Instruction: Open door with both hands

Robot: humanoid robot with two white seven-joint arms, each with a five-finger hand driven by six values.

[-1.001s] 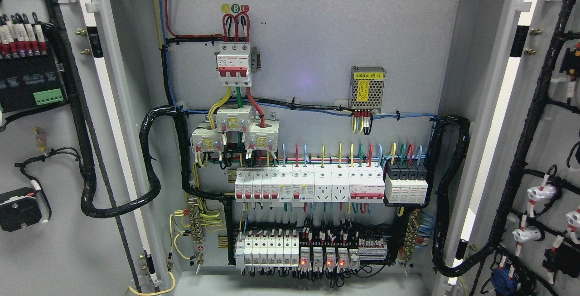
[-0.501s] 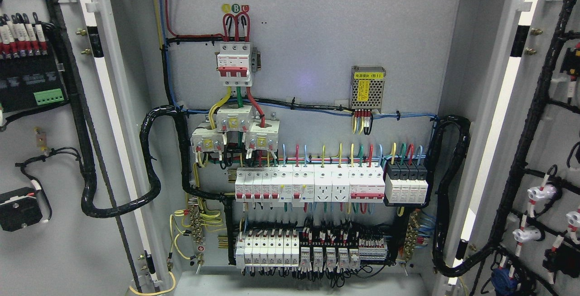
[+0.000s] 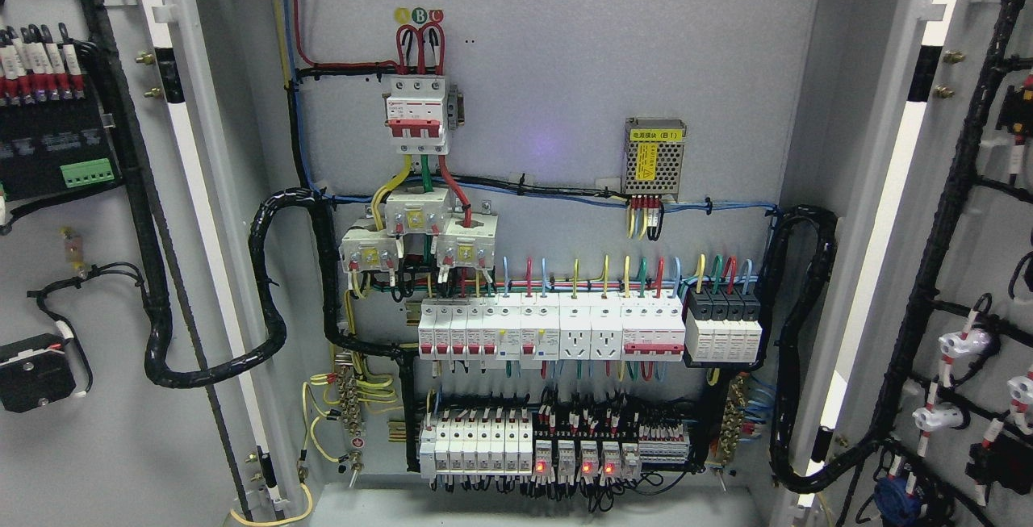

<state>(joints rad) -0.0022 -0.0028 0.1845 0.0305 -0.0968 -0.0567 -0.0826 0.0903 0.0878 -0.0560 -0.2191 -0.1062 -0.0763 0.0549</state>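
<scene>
1. Both cabinet doors stand swung wide: left door point(image 3: 89, 269) at the left edge, right door point(image 3: 968, 269) at the right.
2. Neither hand shows, so the fingers' state cannot be told.
3. The doors look stiff, heavy sheet metal, cable-laden; the free edge suits holding.
4. The power supply point(image 3: 655, 156) bears a yellow label, probably "B1".

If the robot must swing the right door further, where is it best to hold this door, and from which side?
Probably the right door is best held at a bare stretch of its inner panel or an outer edge, approached from the front: black cable bundles and white connectors crowd its inner face.
</scene>
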